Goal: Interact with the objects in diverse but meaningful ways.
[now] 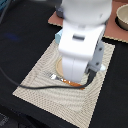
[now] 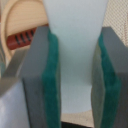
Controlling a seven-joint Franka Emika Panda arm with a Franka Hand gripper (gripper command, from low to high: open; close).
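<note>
Two green-padded jaws on smooth carton (image 2: pixel 77 55)

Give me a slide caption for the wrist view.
Green-padded gripper shut on the pale carton, with the plate and sausage behind.

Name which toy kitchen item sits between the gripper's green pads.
The pale blue-white carton, clamped between both pads; the red-brown sausage lies off beside it.

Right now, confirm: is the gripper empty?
No, in the wrist view the pale carton stands between the green pads, both pressing its sides.
</note>
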